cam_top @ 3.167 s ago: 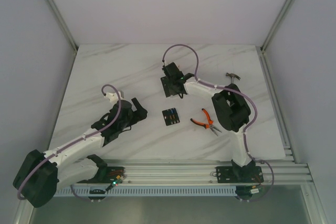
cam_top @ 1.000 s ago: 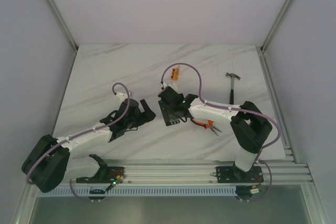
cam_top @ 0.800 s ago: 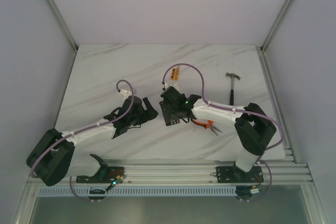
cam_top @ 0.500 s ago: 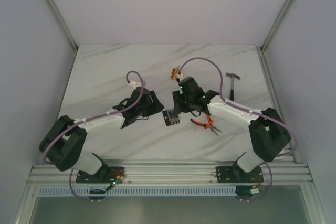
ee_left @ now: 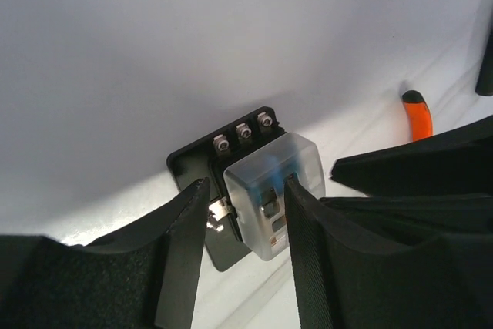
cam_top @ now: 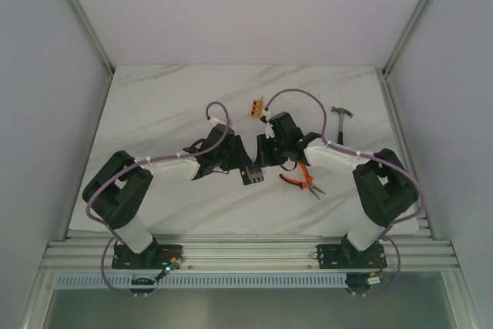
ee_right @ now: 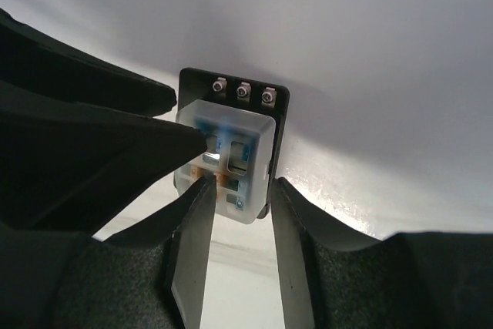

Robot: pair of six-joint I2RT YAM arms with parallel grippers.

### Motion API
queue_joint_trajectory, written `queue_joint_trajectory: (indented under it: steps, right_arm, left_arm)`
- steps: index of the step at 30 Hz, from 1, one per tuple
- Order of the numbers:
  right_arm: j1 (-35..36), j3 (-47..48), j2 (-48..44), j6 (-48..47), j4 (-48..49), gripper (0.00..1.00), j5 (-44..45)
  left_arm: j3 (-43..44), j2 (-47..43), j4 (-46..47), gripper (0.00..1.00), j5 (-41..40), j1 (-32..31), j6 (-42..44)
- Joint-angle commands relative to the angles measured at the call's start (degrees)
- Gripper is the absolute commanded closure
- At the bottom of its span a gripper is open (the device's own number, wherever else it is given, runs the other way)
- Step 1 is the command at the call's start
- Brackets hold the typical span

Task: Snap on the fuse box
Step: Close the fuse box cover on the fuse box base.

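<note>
Fuse box (cam_top: 252, 174): lay on the tabletop (cam_top: 154, 105), beside the pliers (cam_top: 302, 180).
Left fingers (ee_left: 181, 229): parted, straddling the clear cover (ee_left: 273, 190).
Right fingers (ee_right: 192, 225): parted, straddling it opposite.
Risk: uneven pressing could cock the cover or slide the box.
Room: the grippers crowded each other; pliers close.

fuse box (cam_top: 252, 174) between both tools (pliers (cam_top: 300, 179) right).

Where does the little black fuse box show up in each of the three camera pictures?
Top external: the small black plastic fuse box, centre, between both arms.
Left wrist: lower centre, between the fingers.
Right wrist: centre, above the fingers.
Shared landmark: its frosted clear cover.
</note>
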Motion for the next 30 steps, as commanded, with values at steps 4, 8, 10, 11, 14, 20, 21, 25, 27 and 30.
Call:
queue_joint_trajectory:
  steps: [4,8,10,11,14,20,21,25,27,30]
  right_arm:
    - [-0.35,0.46,3.87,-1.2,-0.59,0.61,-3.06]
    - [-0.42,0.95,5.34,-1.72,-2.81,0.62,-2.43]
    - [-0.37,1.37,6.14,-1.87,-3.99,0.63,-1.95]
    - [-0.33,1.63,6.49,-1.98,-4.51,0.63,-1.8]
    - [-0.27,2.39,7.35,-2.6,-5.84,0.65,-0.94]
    - [1.9,1.52,10.38,-3.69,-8.47,0.73,4.54]
    - [2.3,0.98,11.07,-3.63,-8.6,0.75,5.35]
    - [4.22,-0.74,14.0,-3.46,-8.6,0.79,6.37]
    - [4.98,-1.36,14.92,-3.41,-8.69,0.79,7.05]
    - [5.07,-2.37,14.65,-3.34,-7.73,0.8,6.14]
  left_arm:
    - [1.62,3.71,-0.55,0.54,2.17,-0.13,1.05]
    - [1.35,5.21,-1.14,0.58,3.52,-0.22,0.75]
    - [1.24,5.56,-1.82,0.6,3.84,-0.3,0.85]
    - [1.21,5.55,-2.34,0.6,3.75,-0.31,0.97]
    - [0.85,5.68,-4.01,0.62,3.13,-0.57,1.24]
    - [-1.89,4.72,-5.13,0.63,1.31,-2.69,0.37]
    - [-2.41,4.8,-5.19,0.63,1.17,-3.1,-0.08]
    - [-3.65,5.25,-5.15,0.63,0.64,-4.94,-1.22]
    - [-3.98,5.3,-5.22,0.64,0.37,-5.73,-1.73]
    - [-4.58,4.15,-5.1,0.63,-0.77,-6.32,-2.63]
